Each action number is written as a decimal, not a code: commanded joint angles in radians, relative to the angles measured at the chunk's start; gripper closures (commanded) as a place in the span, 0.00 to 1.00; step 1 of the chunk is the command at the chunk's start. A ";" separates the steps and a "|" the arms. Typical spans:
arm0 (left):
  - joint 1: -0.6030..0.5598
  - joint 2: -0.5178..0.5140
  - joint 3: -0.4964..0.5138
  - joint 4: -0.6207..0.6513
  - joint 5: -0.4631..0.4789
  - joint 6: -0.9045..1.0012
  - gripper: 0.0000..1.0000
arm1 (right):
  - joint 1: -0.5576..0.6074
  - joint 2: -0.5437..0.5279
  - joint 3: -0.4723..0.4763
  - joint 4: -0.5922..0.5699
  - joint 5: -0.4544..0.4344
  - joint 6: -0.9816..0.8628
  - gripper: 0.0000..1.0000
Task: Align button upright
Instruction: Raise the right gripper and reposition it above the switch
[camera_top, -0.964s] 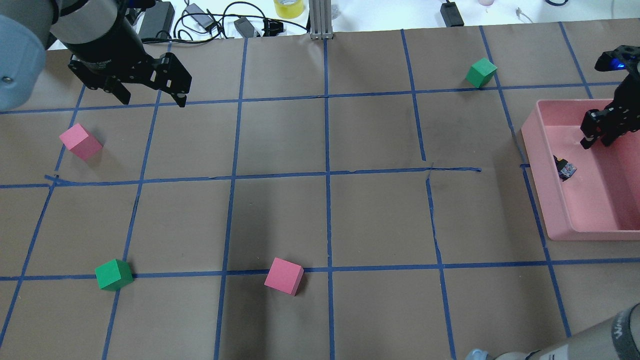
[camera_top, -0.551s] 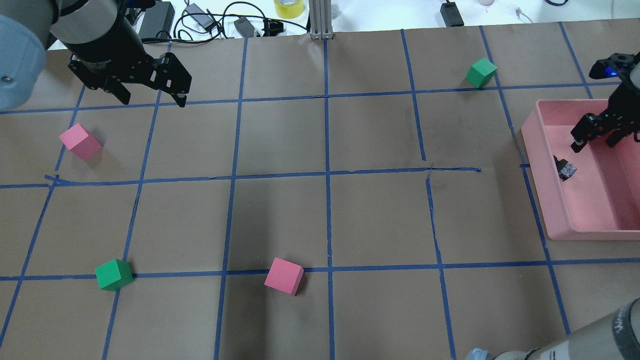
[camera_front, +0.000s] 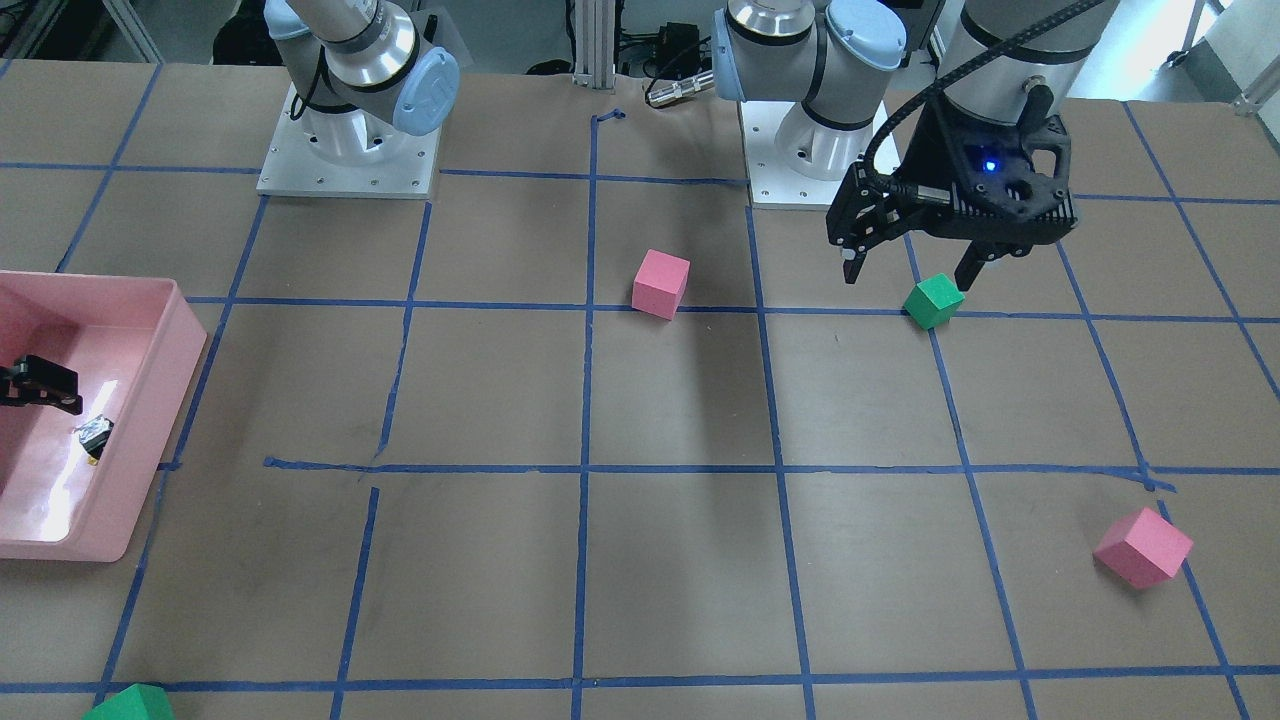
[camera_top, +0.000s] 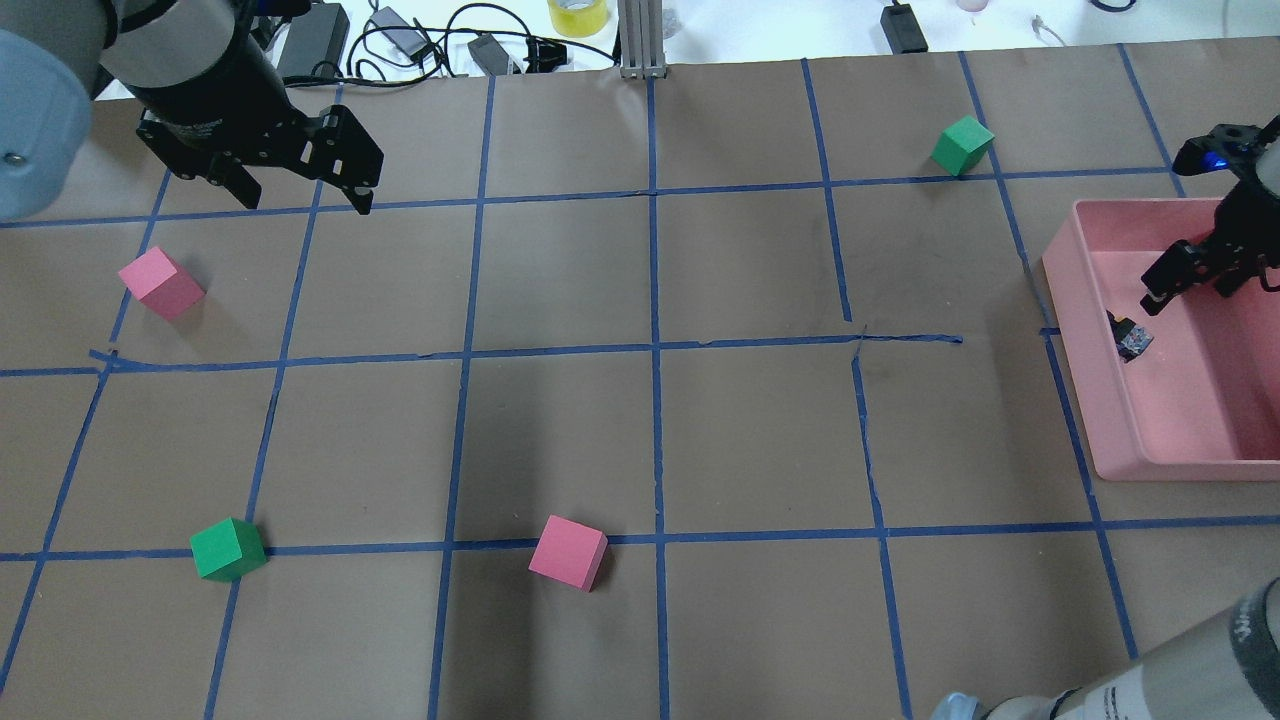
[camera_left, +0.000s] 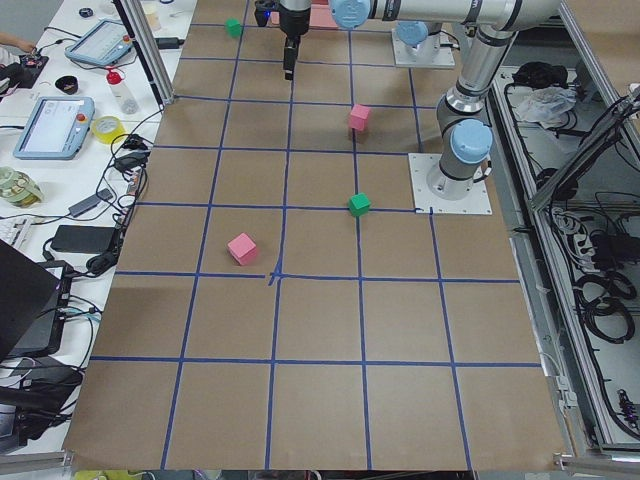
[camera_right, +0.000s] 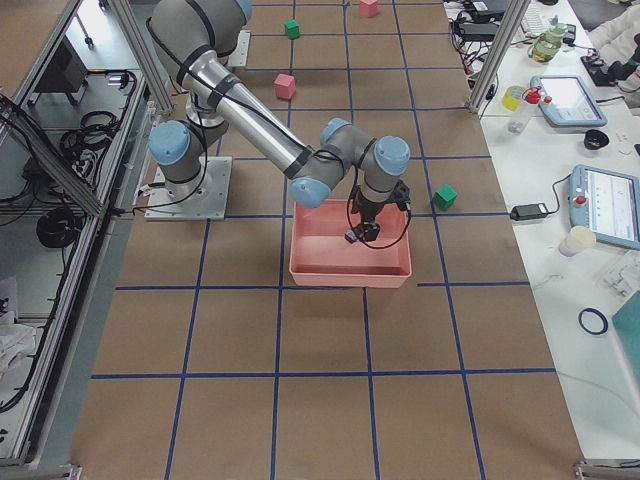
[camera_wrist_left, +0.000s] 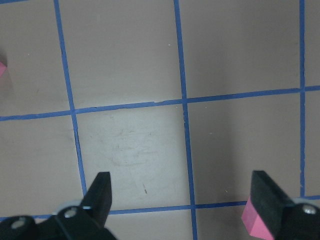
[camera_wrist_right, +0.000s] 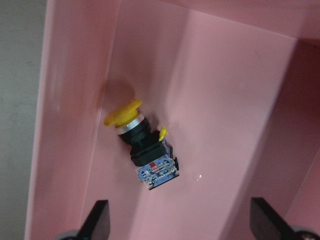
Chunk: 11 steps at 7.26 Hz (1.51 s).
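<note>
Right end effector (camera_wrist_right: 182, 220) has edged nearer the button (camera_wrist_right: 142, 150) lying sideways ahead.

Yellow-capped black button (camera_wrist_right: 142, 150), pink tray (camera_wrist_right: 70, 100), blue-gridded brown table (camera_top: 560, 280)

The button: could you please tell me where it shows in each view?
Front-facing: button, left edge, in the pink bin.
Overhead: button, right edge, in the bin.
Exterior left: too small to tell.
Exterior right: too small to tell.
Left wrist: not in it.
Right wrist: button, centre, on its side.
Shared landmark: the pink bin.
</note>
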 joint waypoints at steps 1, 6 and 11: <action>0.000 0.000 0.000 0.000 0.000 0.000 0.00 | -0.001 0.041 0.006 -0.095 -0.003 -0.096 0.00; 0.000 0.000 -0.002 0.000 0.000 -0.002 0.00 | -0.016 0.073 0.006 -0.201 -0.041 -0.273 0.00; 0.000 0.000 -0.002 0.000 0.000 0.000 0.00 | -0.017 0.070 0.006 -0.197 -0.041 0.060 0.00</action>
